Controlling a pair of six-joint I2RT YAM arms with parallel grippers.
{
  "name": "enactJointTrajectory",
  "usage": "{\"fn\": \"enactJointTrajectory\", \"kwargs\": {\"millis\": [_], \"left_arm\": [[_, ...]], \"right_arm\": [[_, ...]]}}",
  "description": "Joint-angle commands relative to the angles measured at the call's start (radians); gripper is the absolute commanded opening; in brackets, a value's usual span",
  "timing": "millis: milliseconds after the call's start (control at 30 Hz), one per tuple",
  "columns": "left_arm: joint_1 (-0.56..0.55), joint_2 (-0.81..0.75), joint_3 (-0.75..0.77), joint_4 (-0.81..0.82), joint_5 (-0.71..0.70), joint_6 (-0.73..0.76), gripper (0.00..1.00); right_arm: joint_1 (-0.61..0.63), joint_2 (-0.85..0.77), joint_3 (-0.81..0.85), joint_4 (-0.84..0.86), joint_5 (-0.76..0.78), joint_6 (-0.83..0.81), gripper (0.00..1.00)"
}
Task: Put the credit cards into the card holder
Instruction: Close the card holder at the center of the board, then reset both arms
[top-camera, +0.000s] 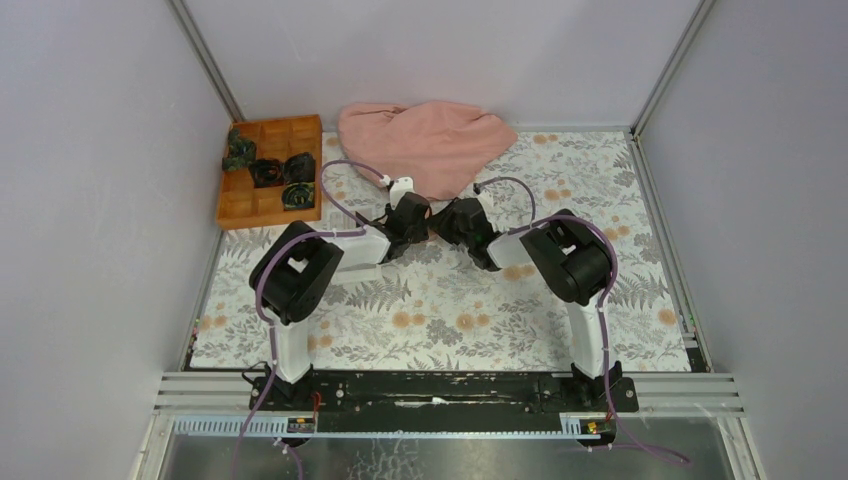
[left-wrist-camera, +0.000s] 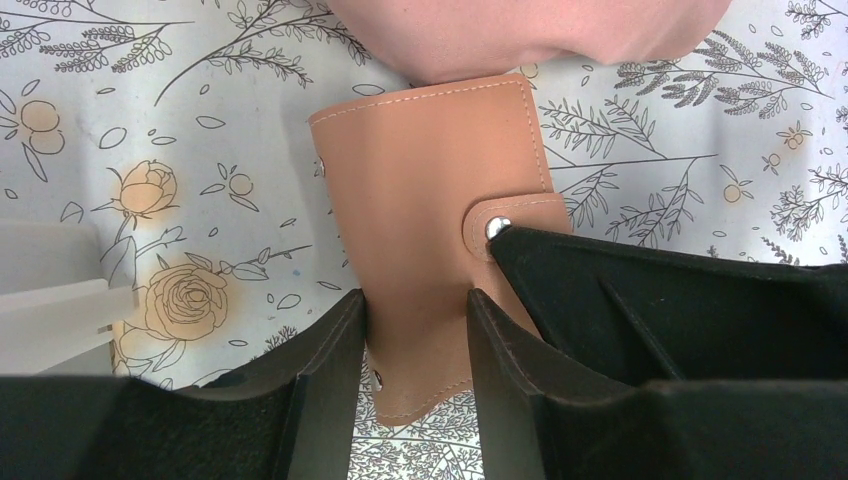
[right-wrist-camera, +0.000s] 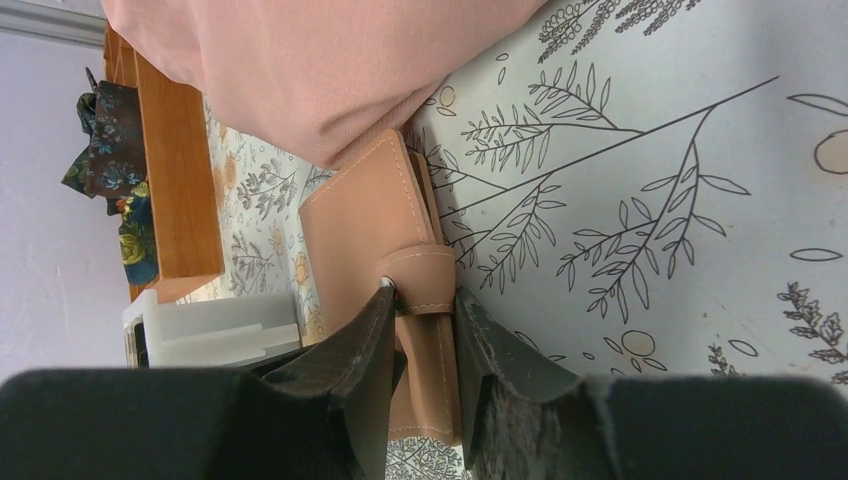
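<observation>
The card holder (left-wrist-camera: 430, 190) is a tan-brown leather wallet with a snap strap, lying on the flowered table cover with its far edge up against a pink cloth. My left gripper (left-wrist-camera: 415, 300) is shut on its near end, one finger on each side. My right gripper (right-wrist-camera: 423, 295) grips the card holder (right-wrist-camera: 360, 220) at the strap edge, one fingertip at the metal snap and the other on the folded side. From above, the left gripper (top-camera: 415, 218) and right gripper (top-camera: 462, 222) meet at mid-table and hide the wallet. No credit cards are in view.
A pink cloth (top-camera: 425, 145) lies bunched at the back centre, just behind the grippers. An orange wooden compartment box (top-camera: 270, 170) with dark floral bundles sits at the back left. A white plastic piece (right-wrist-camera: 215, 325) lies close to the left of the wallet.
</observation>
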Motion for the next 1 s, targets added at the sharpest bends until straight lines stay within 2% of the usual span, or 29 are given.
{"fn": "enactJointTrajectory", "kwargs": {"millis": [0,200,333,500,767,967], "left_arm": [[-0.068,0.189,-0.075,-0.217,0.332,0.006,0.46],[-0.068,0.184,-0.082,-0.217,0.346,-0.005,0.46],[-0.067,0.145,-0.089,-0.229,0.330,-0.008,0.52],[-0.068,0.061,-0.101,-0.233,0.315,-0.010,0.58],[-0.067,-0.104,-0.137,-0.205,0.291,-0.025,0.66],[-0.068,-0.274,-0.145,-0.173,0.270,-0.043,0.71]], "right_arm": [[0.077,0.191,-0.042,-0.436,-0.232,-0.010,0.23],[0.077,0.152,-0.075,-0.433,-0.224,-0.026,0.24],[0.077,0.062,-0.165,-0.336,-0.204,-0.026,0.47],[0.077,-0.065,-0.273,-0.237,-0.164,-0.013,0.59],[0.077,-0.273,-0.380,-0.274,-0.029,-0.030,0.61],[0.077,-0.400,-0.385,-0.344,0.074,-0.063,0.61]]}}
